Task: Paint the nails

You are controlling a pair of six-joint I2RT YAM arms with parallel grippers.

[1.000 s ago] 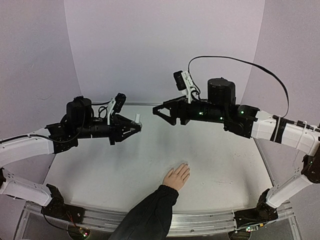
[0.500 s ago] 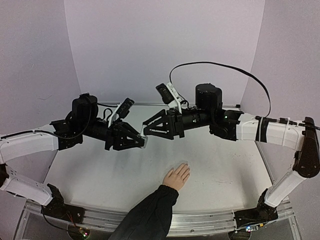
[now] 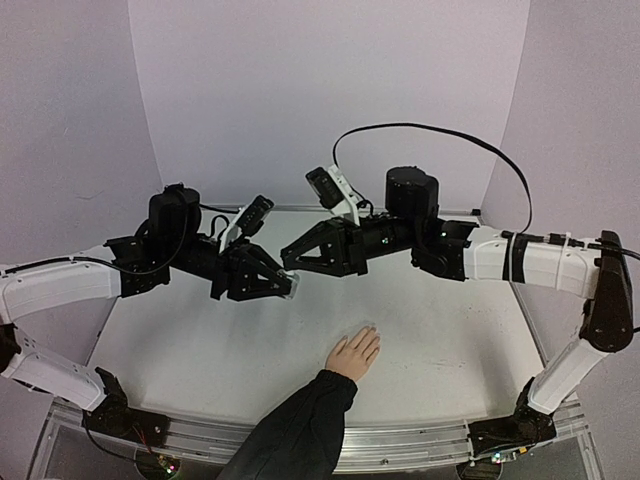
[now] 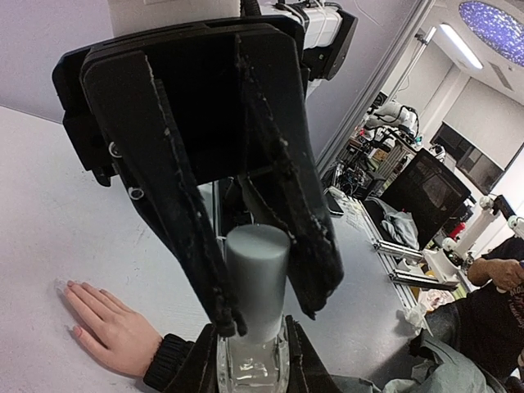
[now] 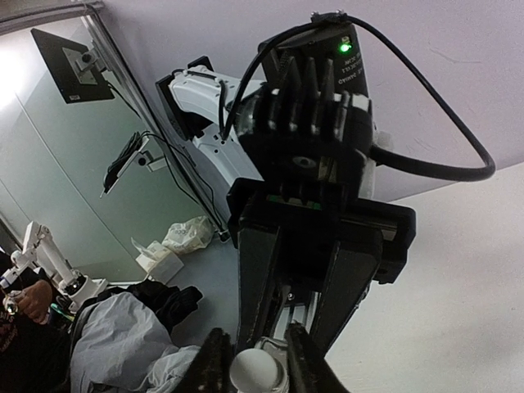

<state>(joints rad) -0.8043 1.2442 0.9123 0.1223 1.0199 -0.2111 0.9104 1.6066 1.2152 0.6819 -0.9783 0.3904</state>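
A small clear bottle (image 4: 252,372) with a white cap (image 4: 255,274) is held tilted above the table between the fingers of my left gripper (image 4: 252,360), which is shut on its glass body. My right gripper (image 4: 272,315) meets it head-on from the other side, its black fingers pressed against both sides of the cap (image 5: 255,373). In the top view the two grippers (image 3: 285,287) (image 3: 291,267) touch tips above the table's middle. A light-skinned hand (image 3: 353,354) lies flat below them, its nails (image 4: 70,286) pink.
The hand's dark sleeve (image 3: 300,430) reaches in over the metal rail (image 3: 400,445) at the near edge. The white table (image 3: 200,350) is enclosed by pale walls. Beyond the table's side, the wrist views show benches, monitors and crumpled cloth.
Both arms moved inward and met over the table's middle. The right gripper, open a second ago, has closed onto the bottle's cap. The hand stayed still.
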